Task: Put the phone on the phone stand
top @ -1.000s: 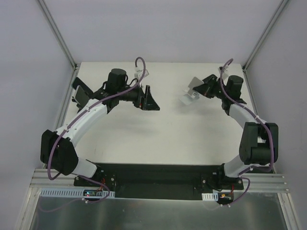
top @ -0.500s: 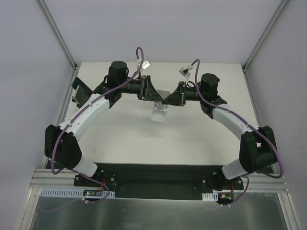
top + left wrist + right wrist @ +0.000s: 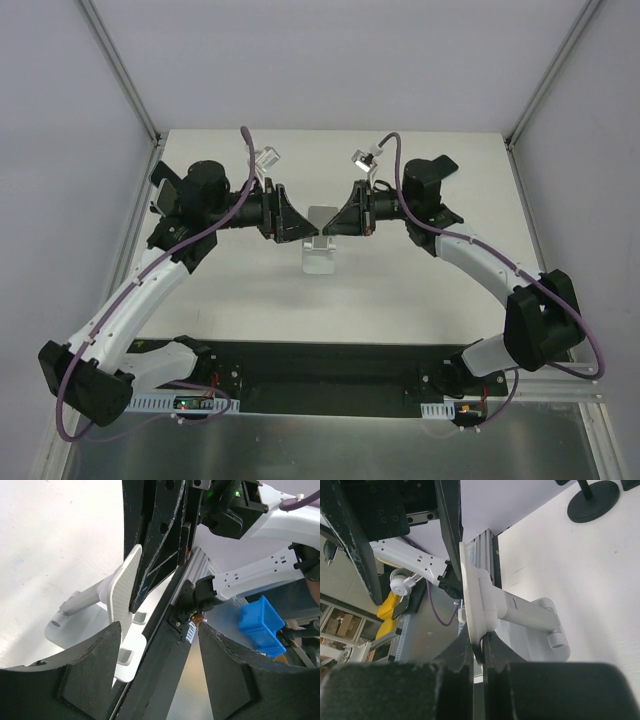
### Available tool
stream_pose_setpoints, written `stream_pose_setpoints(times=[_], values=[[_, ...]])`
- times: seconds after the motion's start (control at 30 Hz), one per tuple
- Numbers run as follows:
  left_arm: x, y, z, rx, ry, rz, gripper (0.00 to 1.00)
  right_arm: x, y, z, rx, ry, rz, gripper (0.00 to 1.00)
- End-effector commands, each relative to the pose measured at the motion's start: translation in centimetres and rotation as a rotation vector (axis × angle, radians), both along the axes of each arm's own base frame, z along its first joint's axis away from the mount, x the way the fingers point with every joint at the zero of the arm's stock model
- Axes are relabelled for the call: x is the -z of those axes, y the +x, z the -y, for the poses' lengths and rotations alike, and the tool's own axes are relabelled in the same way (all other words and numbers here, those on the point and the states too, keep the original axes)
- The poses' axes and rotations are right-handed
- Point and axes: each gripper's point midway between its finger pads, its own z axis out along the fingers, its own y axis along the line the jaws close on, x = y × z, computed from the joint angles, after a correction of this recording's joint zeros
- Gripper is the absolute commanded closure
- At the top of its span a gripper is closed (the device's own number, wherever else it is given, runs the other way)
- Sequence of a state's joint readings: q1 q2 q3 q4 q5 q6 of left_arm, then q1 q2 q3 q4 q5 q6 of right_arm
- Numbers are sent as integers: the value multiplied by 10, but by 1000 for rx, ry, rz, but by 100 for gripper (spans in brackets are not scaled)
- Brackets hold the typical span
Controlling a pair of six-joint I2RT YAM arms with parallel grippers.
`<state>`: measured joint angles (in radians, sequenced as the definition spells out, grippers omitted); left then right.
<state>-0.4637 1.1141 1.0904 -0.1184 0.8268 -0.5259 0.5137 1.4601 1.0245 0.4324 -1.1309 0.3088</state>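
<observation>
My right gripper (image 3: 338,222) (image 3: 479,640) is shut on the upright plate of a white hinged holder (image 3: 319,258) (image 3: 525,612). The holder's base is held above the table at the middle. My left gripper (image 3: 292,216) (image 3: 159,627) is open. It faces the right gripper, and one of its jaws is beside the white plate (image 3: 122,585). The black phone stand (image 3: 592,502), with a round disc base and a post, shows only at the top right of the right wrist view. A dark slab (image 3: 160,188) at the far left is mostly hidden by my left arm. I cannot tell if it is the phone.
White enclosure walls and metal posts (image 3: 120,70) ring the table. An aluminium rail (image 3: 320,405) runs along the near edge. A blue bin (image 3: 262,625) lies beyond the table. The two grippers are almost touching above the table's middle.
My right gripper carried the white holder from the back right to the middle. My left gripper rose a little, and its arm moved left.
</observation>
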Motion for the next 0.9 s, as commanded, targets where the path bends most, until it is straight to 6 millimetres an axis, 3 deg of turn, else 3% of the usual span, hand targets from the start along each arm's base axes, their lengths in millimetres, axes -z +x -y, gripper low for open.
stream_pose_setpoints(times=[0.0,0.07,0.17,0.33,0.47,0.5,0.53,0.57,0.6,0.63,0.67,0.73,0.87], values=[[15,9,-19,-138,101,10,38,-42,-32,-4,-121,100,183,99],[17,6,-20,-136,101,6,40,-45,-37,-9,-146,105,189,99],[15,1,-18,-113,89,-5,54,-49,-46,-17,-179,114,203,99],[17,-8,-25,-122,104,-13,56,-50,-57,-23,-222,121,208,99],[10,-20,-36,-147,124,27,44,-40,-61,-23,-234,94,190,99],[8,-21,-40,-157,135,32,37,-39,-61,-24,-231,91,224,99],[20,-28,-48,-182,193,-30,33,-38,-58,-24,-217,80,251,99],[12,-17,-61,-287,239,-16,27,-23,-52,-25,-154,-2,200,99],[14,-11,-72,-363,287,-37,23,-25,-49,-30,-111,-41,224,99],[8,-8,-80,-420,321,-60,23,-19,-41,-32,-65,-84,311,99],[18,-13,-90,-472,368,-135,23,-4,-24,-32,52,-185,305,99],[25,-6,-105,-586,409,-170,22,0,-17,-42,133,-228,323,99],[33,3,-117,-710,412,-216,18,-5,-19,-65,172,-228,377,99]])
